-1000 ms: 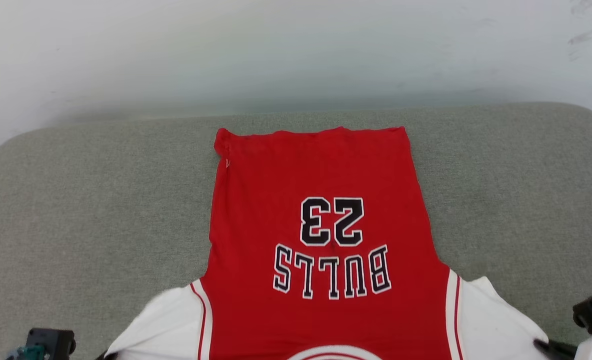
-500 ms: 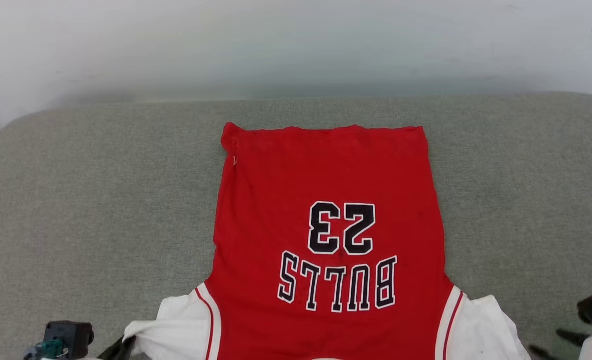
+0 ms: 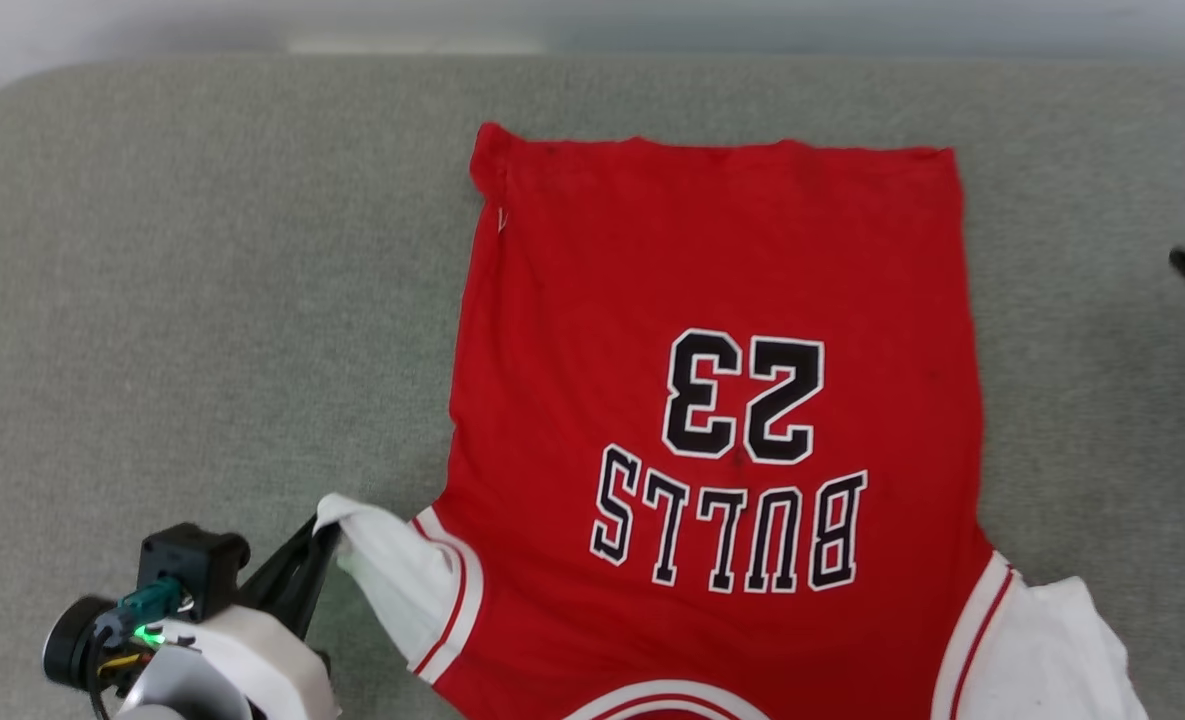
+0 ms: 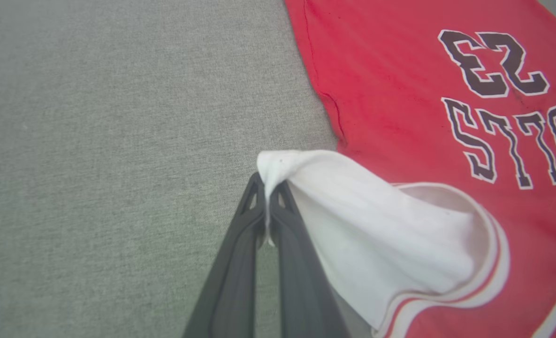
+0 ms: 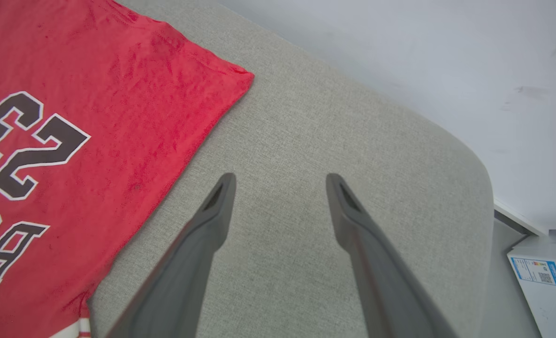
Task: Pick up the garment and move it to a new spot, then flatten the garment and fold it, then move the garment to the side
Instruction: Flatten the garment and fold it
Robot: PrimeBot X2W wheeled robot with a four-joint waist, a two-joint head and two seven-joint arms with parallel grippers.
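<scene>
One garment (image 3: 722, 250) sleeve in left gripper (image 3: 325, 530)

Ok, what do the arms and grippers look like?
Both have two long, dark grey, tapering jaws with cut-out tips: left gripper, right gripper. The left's white rounded wrist carries a black block, teal connector, coloured wires and a green light.
</scene>
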